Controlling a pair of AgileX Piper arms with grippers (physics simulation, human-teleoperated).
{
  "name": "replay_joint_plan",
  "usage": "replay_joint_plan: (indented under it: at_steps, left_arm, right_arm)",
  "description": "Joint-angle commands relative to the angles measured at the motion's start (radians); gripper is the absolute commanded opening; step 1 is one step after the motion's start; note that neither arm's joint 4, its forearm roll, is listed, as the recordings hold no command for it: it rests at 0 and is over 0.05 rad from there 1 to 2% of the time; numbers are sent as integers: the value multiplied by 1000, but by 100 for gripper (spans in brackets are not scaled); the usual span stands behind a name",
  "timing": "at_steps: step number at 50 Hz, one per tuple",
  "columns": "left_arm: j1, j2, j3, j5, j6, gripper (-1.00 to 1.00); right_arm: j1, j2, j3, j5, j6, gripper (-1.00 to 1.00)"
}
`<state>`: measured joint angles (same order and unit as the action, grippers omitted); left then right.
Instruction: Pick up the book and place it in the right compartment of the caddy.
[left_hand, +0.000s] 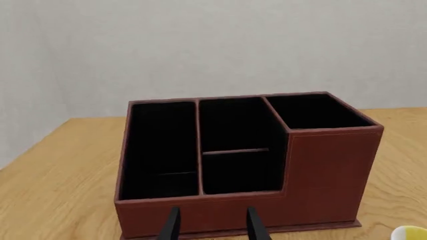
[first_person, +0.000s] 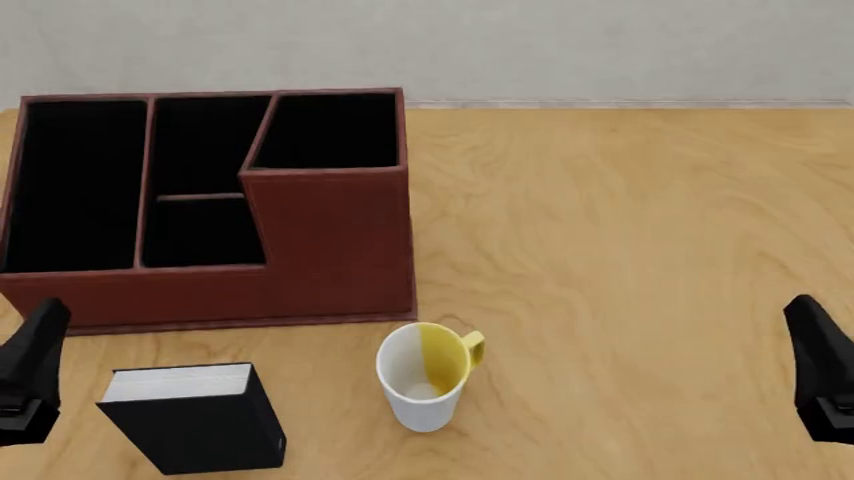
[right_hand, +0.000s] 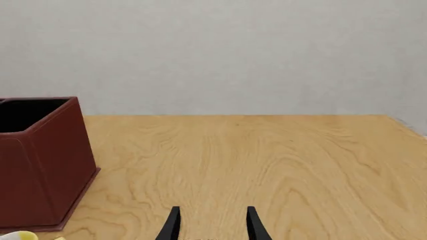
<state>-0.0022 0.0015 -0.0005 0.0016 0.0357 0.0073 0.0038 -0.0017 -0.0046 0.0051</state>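
Observation:
The black book (first_person: 200, 425) stands on the table near its front left, white page edges facing up. Behind it sits the reddish-brown caddy (first_person: 327, 245), and its tall right compartment (first_person: 327, 130) holds nothing. My left gripper (first_person: 51, 315) hovers at the far left, beside the book and apart from it. In the left wrist view this gripper (left_hand: 213, 229) is open, facing the caddy (left_hand: 330, 175) and the right compartment (left_hand: 317, 111). My right gripper (first_person: 803, 312) hangs at the far right. The right wrist view shows it (right_hand: 212, 227) open over bare wood. The book is out of both wrist views.
A white mug with a yellow handle (first_person: 424, 378) stands upright in front of the caddy's right corner, to the right of the book. The caddy's other sections (first_person: 80, 185) are black inside. A pale wall runs behind the table's far edge (first_person: 627, 103).

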Motion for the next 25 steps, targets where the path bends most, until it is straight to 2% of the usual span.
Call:
replay_joint_plan:
  at_steps: [1, 3, 10, 14, 15, 17, 22, 23, 25]
  left_arm:
    - [-43, 16, 0, 8, 59, 100]
    - [-58, 7, 0, 10, 76, 100]
    - [-82, 2, -3, 12, 52, 100]
    - [-104, 3, -22, 32, 9, 100]
    - [-112, 9, -24, 37, 32, 100]
    - [-120, 34, -30, 33, 25, 100]
    - [-109, 22, -97, 99, -9, 100]
    - [-100, 25, -111, 112, -39, 100]
    - [-101, 19, -143, 142, -54, 100]
  right_arm:
    - [48, 27, -2, -7, -67, 100]
    - [47, 16, -2, -1, -62, 100]
    - [49, 2, -2, 0, -65, 100]
    - [51, 0, -2, -1, -65, 100]
    - [49, 0, -2, -1, -64, 100]
    - [49, 0, -2, -1, -65, 100]
    - [44, 0, -2, -2, -58, 100]
    - [43, -1, -2, -2, -57, 100]
    - [42, -1, -2, -2, -56, 100]
